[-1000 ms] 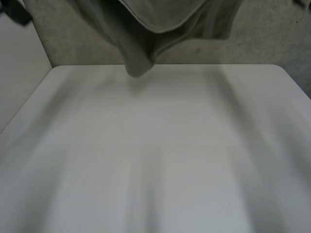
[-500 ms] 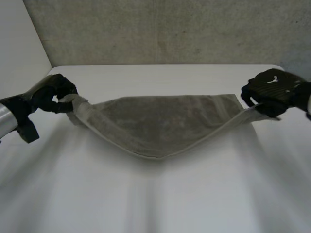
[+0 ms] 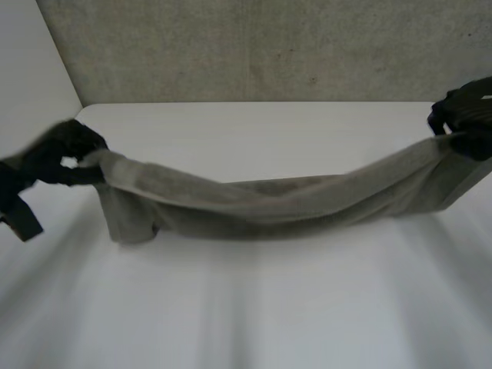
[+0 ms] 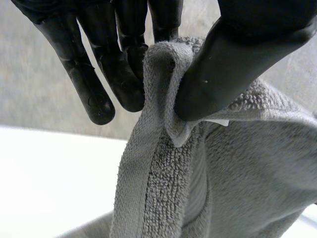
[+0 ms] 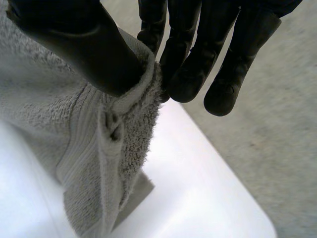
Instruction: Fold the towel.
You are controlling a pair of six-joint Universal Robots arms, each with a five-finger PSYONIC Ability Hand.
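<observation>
The white tabletop (image 3: 254, 307) spreads out in front of the robot, and the towel (image 3: 261, 204) is held above it as one long band. It is strung between the two hands and sags in the middle. Its long axis runs side to side across the robot, from the left arm's side to the right arm's, roughly parallel to the tabletop's far edge. The slack belly hangs low over the middle of the tabletop. The end on the left side drops lowest, but I cannot tell whether it touches the surface.

Each hand has one end, so neither is nearer the towel's middle. The right hand (image 3: 465, 115) sits higher and nearer the far edge than the left hand (image 3: 58, 150), so the band slopes slightly up toward the right. In my judgement the next move depends on this side-to-side line. If the ends are brought toward each other, the towel halves along its length. If both are lowered together, it lies flat with its long side across the robot.

In the left wrist view, the left hand is closed on the towel, with a bunched corner and its hem pinched between the thumb and the fingers (image 4: 126, 64). In the right wrist view, the right hand grips the same way. Its thumb presses a gathered, ribbed edge of cloth against the fingers (image 5: 190, 69), and the rest hangs down toward the tabletop.
</observation>
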